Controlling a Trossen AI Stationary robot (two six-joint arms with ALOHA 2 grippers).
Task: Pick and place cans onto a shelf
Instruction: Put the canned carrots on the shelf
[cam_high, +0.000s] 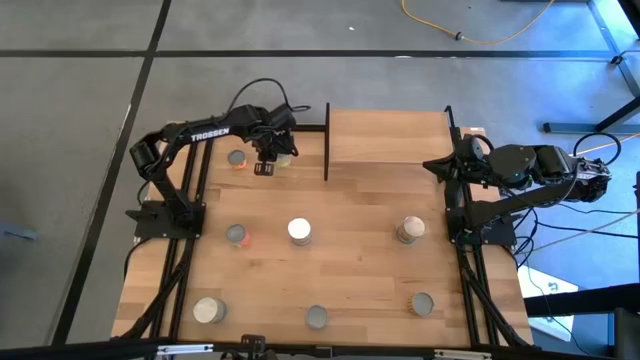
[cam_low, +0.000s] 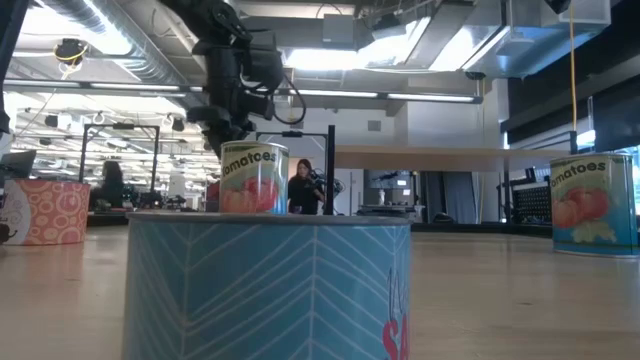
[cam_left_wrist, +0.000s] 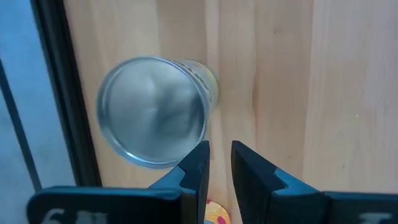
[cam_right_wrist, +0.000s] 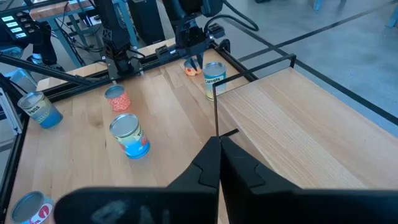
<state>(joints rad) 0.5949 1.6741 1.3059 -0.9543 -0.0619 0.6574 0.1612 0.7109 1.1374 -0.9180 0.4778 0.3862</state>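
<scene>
Left gripper (cam_high: 265, 165) is up at the far left corner of the table, hanging over the bare wood just beside a can (cam_high: 285, 156) with a yellowish label that reads something like "Carrots" in the right wrist view. Its fingers (cam_left_wrist: 198, 163) are pinched to a narrow gap with nothing between them; the can's silvery top (cam_left_wrist: 152, 112) sits just off to one side, close to the table's black edge rail (cam_left_wrist: 59, 93). An orange can (cam_high: 237, 159) stands near on the other side, so it's tight there.

The shelf (cam_high: 388, 135) sits at the far edge, its light board bare, a thin black post (cam_high: 327, 140) between it and the yellowish can.

Right gripper (cam_right_wrist: 219, 163) waits at the shelf's right end, fingers pressed together, holding nothing.

Plenty of open wood mid-table: a white-topped can (cam_high: 300, 231) stands well apart from its neighbours. Low down, two labels read "tomatoes" (cam_low: 252, 177). "TROSSEN" shows on the left arm (cam_high: 205, 134).
</scene>
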